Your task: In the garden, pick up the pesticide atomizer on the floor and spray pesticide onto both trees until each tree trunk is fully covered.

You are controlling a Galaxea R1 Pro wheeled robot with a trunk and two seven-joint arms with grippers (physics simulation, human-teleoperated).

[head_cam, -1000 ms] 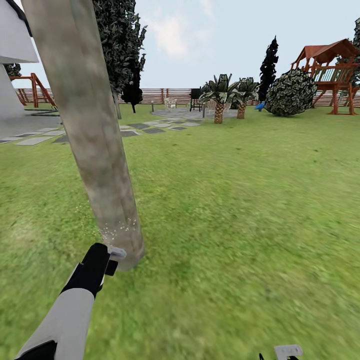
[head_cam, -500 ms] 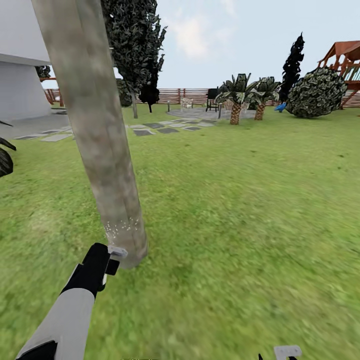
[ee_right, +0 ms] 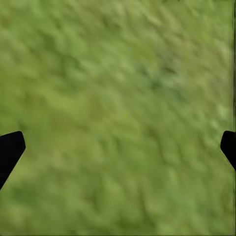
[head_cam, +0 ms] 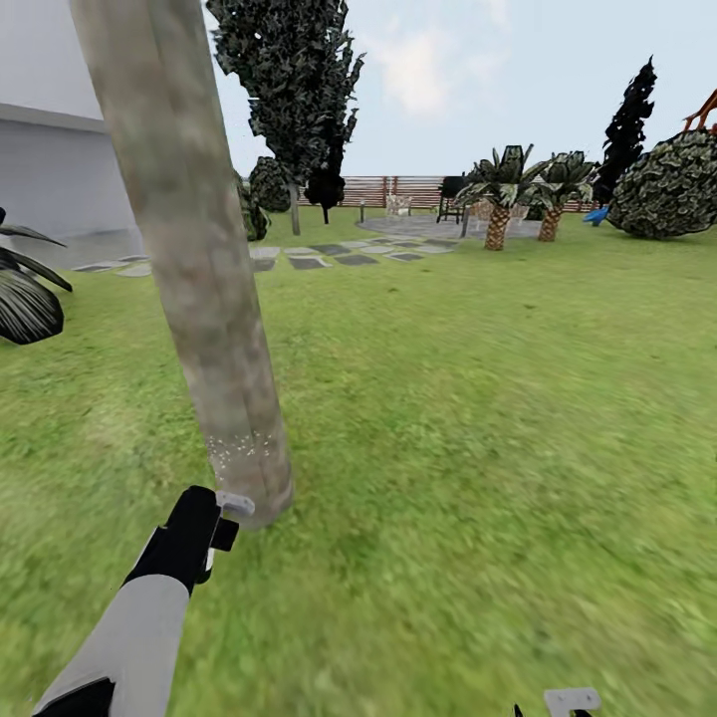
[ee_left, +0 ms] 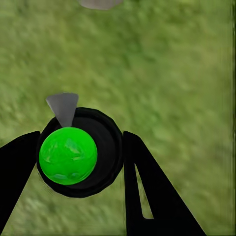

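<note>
View swung left; left gripper (ee_left: 73, 162) still clamps atomizer (ee_left: 78, 152), speckling trunk (head_cam: 199, 279) base; right gripper (ee_right: 118, 147) spread, empty.

Just ahead of my left gripper (ee_left: 78, 162), the tree trunk (head_cam: 199, 289) looks like smooth matt bark, grey-brown with paler and darker blotches and fine white specks low down. Between the matt black fingers (ee_left: 147, 196) I see the pesticide atomizer (ee_left: 81, 152), dark and plastic-looking, with a glossy green cap. The grass (ee_right: 118, 113) beneath my right gripper's black tips looks soft, rough and dull.
</note>
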